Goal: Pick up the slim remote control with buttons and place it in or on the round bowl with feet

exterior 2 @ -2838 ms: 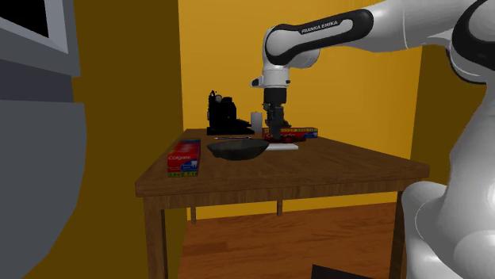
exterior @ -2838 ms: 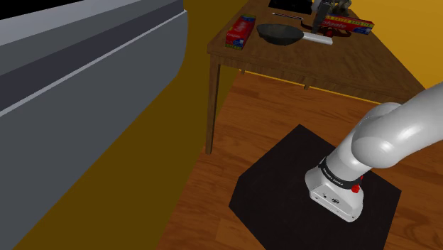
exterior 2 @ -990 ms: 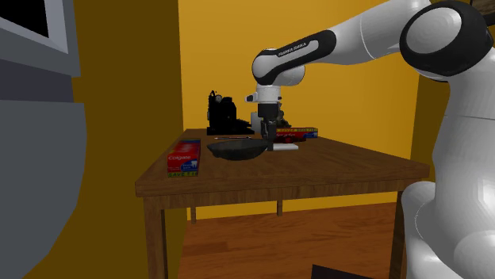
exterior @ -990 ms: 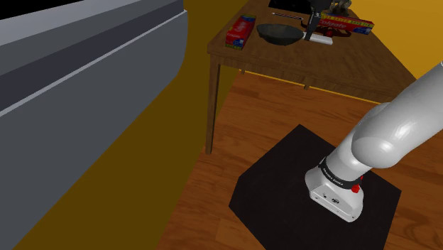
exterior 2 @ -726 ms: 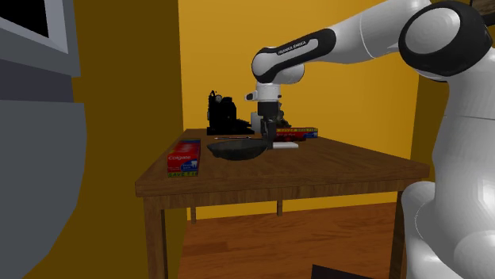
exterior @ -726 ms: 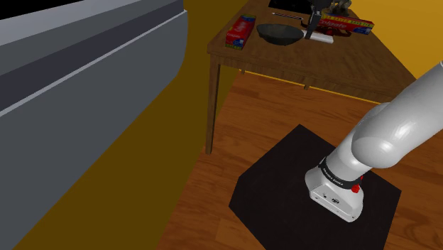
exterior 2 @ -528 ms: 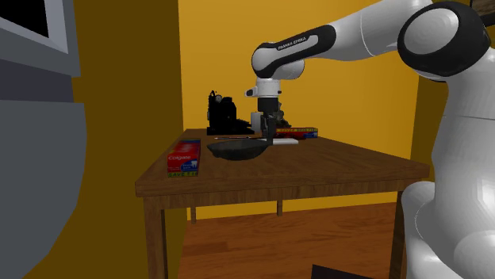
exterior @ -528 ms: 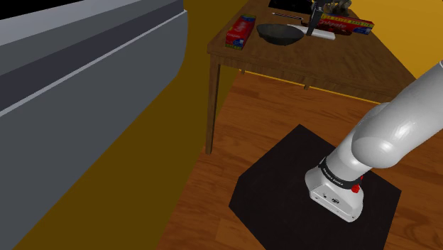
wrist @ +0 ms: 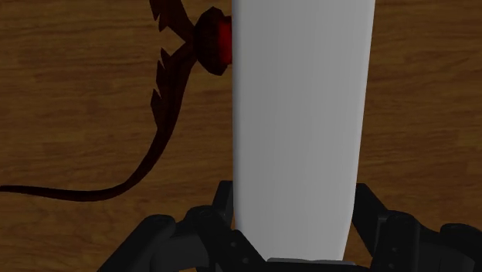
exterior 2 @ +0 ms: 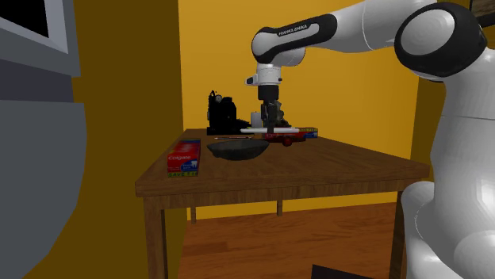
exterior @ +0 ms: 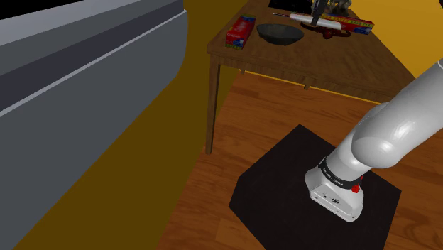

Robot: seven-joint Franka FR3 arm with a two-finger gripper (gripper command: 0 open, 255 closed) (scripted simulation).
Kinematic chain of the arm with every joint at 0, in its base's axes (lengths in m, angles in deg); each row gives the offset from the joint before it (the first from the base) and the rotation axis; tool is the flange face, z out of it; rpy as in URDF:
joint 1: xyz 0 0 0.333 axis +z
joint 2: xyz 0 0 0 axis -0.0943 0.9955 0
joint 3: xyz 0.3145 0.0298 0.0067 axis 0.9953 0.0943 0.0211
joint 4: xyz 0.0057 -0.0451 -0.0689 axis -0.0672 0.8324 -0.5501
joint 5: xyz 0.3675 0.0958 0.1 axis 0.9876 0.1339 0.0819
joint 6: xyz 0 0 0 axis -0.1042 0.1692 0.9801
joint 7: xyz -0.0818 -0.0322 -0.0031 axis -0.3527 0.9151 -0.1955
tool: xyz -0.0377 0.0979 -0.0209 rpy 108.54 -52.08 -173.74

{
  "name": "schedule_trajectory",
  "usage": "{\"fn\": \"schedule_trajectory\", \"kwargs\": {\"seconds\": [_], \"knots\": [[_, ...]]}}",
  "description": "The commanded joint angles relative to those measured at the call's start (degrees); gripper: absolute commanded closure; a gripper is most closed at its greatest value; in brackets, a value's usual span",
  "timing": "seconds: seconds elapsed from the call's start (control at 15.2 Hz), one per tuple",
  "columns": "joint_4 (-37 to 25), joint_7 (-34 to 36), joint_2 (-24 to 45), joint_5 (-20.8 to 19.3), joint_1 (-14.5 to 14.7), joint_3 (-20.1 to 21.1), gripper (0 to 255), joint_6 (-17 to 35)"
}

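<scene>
The slim remote [exterior 2: 287, 130] is a plain white bar, and my gripper [exterior 2: 270, 127] is shut on it near its middle. It hangs level above the wooden table [exterior 2: 317, 170], just beyond the far rim of the dark round bowl [exterior 2: 236, 149] and a little higher than it. From the shoulder view the remote [exterior: 331, 22] is a pale strip under the gripper [exterior: 319, 15], to the right of the bowl [exterior: 279, 33]. In the wrist view the remote [wrist: 301, 131] runs lengthways between the two black fingers [wrist: 220, 220], with the gripper [wrist: 293, 202] clasping its sides.
A red toothpaste box [exterior 2: 184, 156] lies near the table's left edge. A black machine [exterior 2: 222, 115] and a flat red-and-blue box [exterior 2: 305, 132] stand at the back. Under the gripper lies a dark red spiky thing [wrist: 174, 85]. A grey counter [exterior: 85, 64] flanks the table.
The gripper, shut on the remote, has lifted it off the table top and risen with it. The bowl and boxes have not moved.
</scene>
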Motion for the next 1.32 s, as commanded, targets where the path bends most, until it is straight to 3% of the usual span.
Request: {"fn": "schedule_trajectory", "kwargs": {"seconds": [0.0, 0.59, 1.25], "knots": [[-2.04, -0.23, 0.51, 0.28, 0.01, -0.08, 255, -1.62], [-12.13, -1.67, 3.63, 1.99, -0.24, -0.81, 255, -9.09], [-6.43, 14.52, -2.01, 0.01, 6.34, 8.81, 255, -8.94]]}}
